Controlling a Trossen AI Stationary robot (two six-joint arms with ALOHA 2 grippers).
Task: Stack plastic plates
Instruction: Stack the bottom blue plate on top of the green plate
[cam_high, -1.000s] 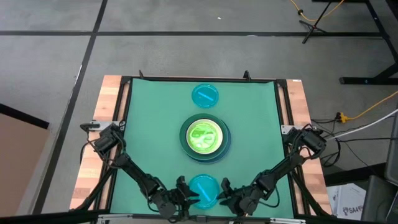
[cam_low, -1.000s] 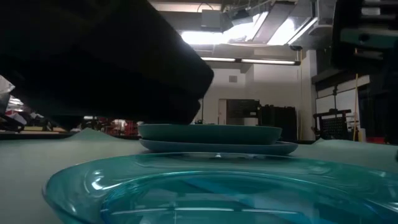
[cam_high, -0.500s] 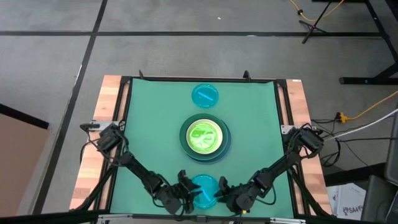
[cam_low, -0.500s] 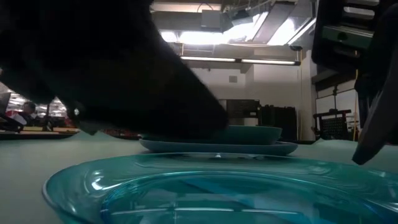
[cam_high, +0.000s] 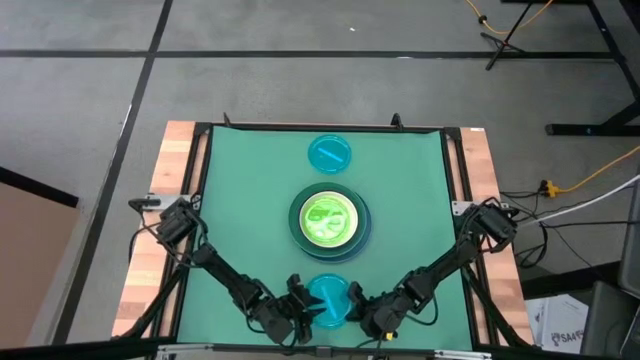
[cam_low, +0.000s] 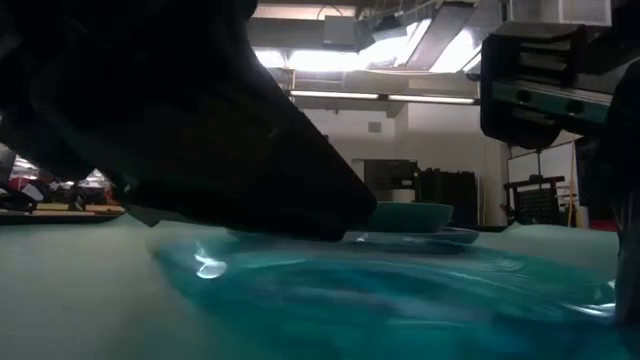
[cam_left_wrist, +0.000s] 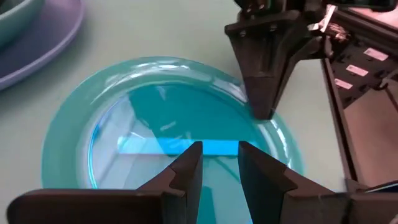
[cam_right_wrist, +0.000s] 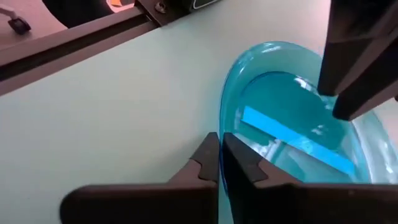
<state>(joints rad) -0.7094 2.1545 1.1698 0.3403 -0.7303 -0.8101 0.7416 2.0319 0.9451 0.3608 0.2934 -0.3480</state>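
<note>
A small translucent cyan plate (cam_high: 328, 296) lies on the green mat near the table's near edge. My right gripper (cam_right_wrist: 219, 146) is shut on the plate's right rim. My left gripper (cam_left_wrist: 219, 149) is open, its two fingers reaching over the plate's left rim and above its well. At the mat's middle stands a stack (cam_high: 328, 220) of plates, large slate-blue and dark green ones below and a lime-green plate (cam_high: 327, 218) on top. A second cyan plate (cam_high: 329, 153) lies flat near the far edge. My right gripper pinches the cyan plate's right rim (cam_right_wrist: 222, 163), one finger inside the rim and one outside. The fingers (cam_left_wrist: 261, 93) slant down at it from the table's right. My left gripper's fingers (cam_right_wrist: 348, 93) stand over the opposite rim; whether they touch it I cannot tell.
Bare green mat (cam_high: 240, 200) spreads left and right of the stack. Dark frame rails (cam_right_wrist: 74, 56) run along the table's near edge close to both grippers. The stack stands just beyond the cyan plate (cam_low: 410, 222).
My right gripper has come down onto the near cyan plate and shut on its right rim. My left gripper has moved a little to the right, over the plate's left rim. The plate has shifted slightly away from the near edge.
</note>
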